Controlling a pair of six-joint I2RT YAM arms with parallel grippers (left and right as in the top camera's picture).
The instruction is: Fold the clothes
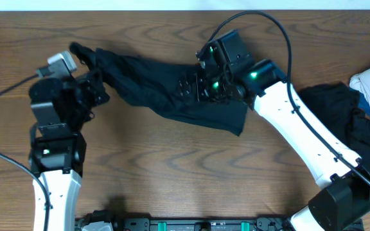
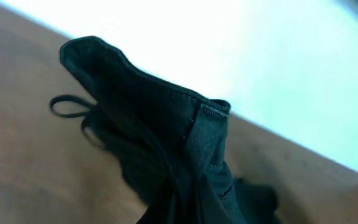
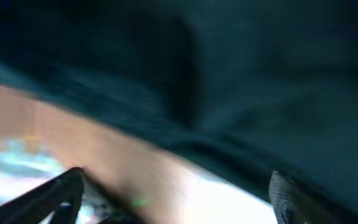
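The black garment (image 1: 149,83) is stretched in a long wrinkled band across the table (image 1: 172,173). Its left end is pinched in the fully closed left gripper (image 1: 92,74), apparently so that the cloth is anchored and held taut while the other end is worked. At the garment's right end the right gripper (image 3: 179,196) is held high over the fabric with its jaws spread wide and nothing caught between them, presumably so that an edge can be taken for the fold. The remaining clothes (image 1: 355,115) are heaped well to the right of the garment, out of the way.
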